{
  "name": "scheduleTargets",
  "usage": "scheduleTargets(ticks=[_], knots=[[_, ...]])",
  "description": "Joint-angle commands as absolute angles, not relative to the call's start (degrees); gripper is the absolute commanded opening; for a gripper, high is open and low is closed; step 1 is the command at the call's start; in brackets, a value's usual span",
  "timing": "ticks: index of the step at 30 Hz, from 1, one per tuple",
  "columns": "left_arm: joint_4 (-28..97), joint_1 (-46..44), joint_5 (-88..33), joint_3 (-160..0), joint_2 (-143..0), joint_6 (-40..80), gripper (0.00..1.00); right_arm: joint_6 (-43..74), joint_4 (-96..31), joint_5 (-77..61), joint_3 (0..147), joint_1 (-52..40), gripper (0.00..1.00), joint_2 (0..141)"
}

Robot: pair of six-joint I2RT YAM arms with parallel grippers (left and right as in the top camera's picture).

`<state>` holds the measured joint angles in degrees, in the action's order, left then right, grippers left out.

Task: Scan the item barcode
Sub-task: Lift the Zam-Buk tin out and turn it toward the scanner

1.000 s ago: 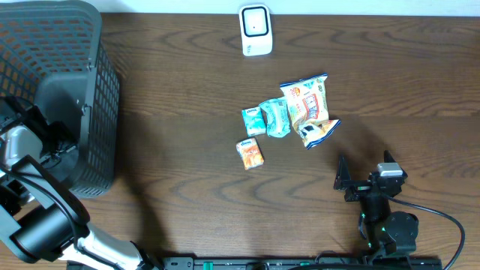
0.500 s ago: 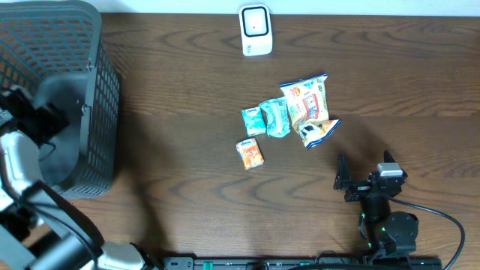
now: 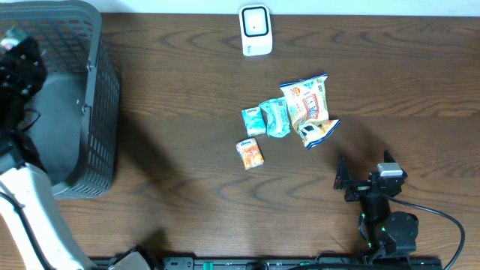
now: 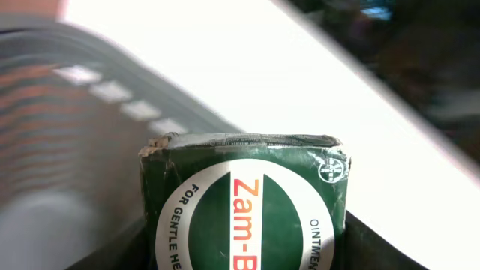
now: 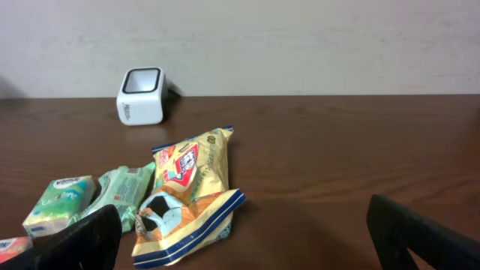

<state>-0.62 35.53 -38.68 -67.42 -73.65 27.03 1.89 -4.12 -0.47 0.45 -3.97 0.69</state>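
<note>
Ointment box point(image 4: 247, 202): likely light, stiff card with crushable corners. Left fingers point(image 4: 375, 244) clamped on its side faces, upper left over basket point(image 3: 97, 82). Right fingers point(image 5: 420, 232) wide apart, empty, lower right.

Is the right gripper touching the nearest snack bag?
Apart. The overhead view shows bare table between the right gripper and the nearest snack bag.
</note>
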Motion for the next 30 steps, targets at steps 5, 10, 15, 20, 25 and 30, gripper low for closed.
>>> scheduleTargets(ticks=[5,10,15,20,25,30], knots=[[0.2,19.0,-45.0,-67.5,-72.1,31.6,0.47,1.2,-4.3,-0.4,0.3,-3.6,0.99,0.4],[8.1,7.2,-39.8,-67.5,-72.8,23.0,0.47,1.2,-4.3,-0.4,0.3,-3.6,0.99,0.4],[18.5,-3.9,-19.1,-67.4,-73.7,18.4,0.47,1.2,-4.3,-0.4,0.3,-3.6,0.99,0.4],[25.6,-13.0,-5.8,-67.4,-77.1,18.4,0.47,1.2,-4.3,-0.4,0.3,-3.6,0.99,0.4],[26.5,-19.0,-2.9,-67.4,-84.4,18.5,0.47,1.2,-4.3,-0.4,0.3,-3.6,0.99,0.4],[24.3,-21.4,-2.2,-67.4,-93.3,18.5,0.48,1.2,-4.3,-0.4,0.3,-3.6,0.99,0.4]])
